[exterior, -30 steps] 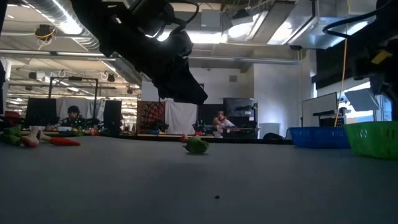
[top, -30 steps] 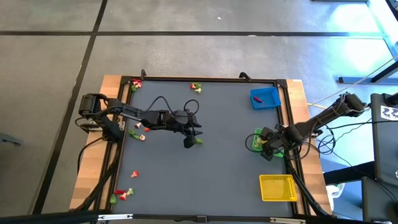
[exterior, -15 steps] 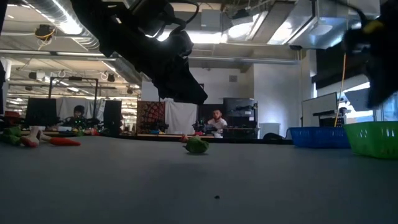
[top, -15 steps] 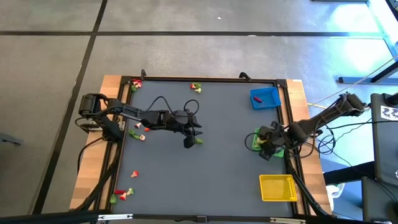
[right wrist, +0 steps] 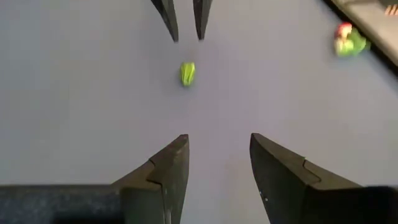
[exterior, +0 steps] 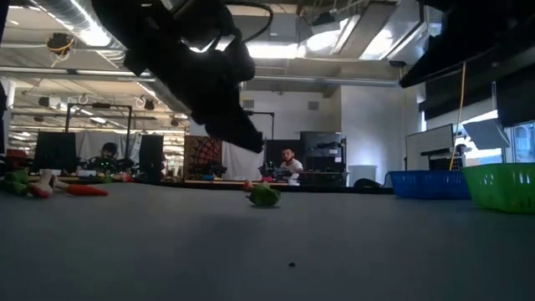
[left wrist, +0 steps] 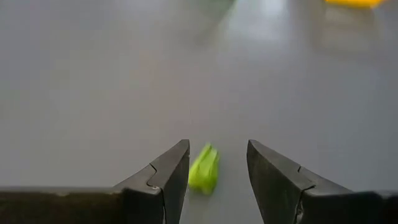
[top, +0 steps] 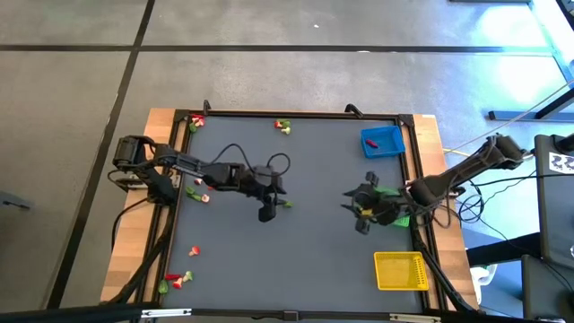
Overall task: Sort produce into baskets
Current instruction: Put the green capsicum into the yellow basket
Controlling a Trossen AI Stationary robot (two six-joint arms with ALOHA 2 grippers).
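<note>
A green produce piece [top: 285,204] lies on the grey mat near the table's middle. My left gripper [top: 268,213] stands open just short of it. In the left wrist view the piece [left wrist: 204,168] lies on the mat between the fingertips of my left gripper [left wrist: 217,163], apart from both. My right gripper [top: 352,215] is open and holds nothing. It hangs above the mat left of the green basket [top: 397,218] and points at the piece [right wrist: 187,73]. The blue basket [top: 382,141] stands far right, the yellow basket [top: 400,270] near right.
More produce lies in small groups: at the far left corner [top: 195,121], along the far edge [top: 283,126], by the left arm [top: 199,187], and near the front left [top: 177,281]. A raised black frame [top: 296,114] rims the mat. People sit in the room beyond.
My right gripper has risen from over the green basket and swung toward the table's middle, turning at the wrist until it points at the green piece. My left gripper has tipped down a little beside the piece, which lies where it was.
</note>
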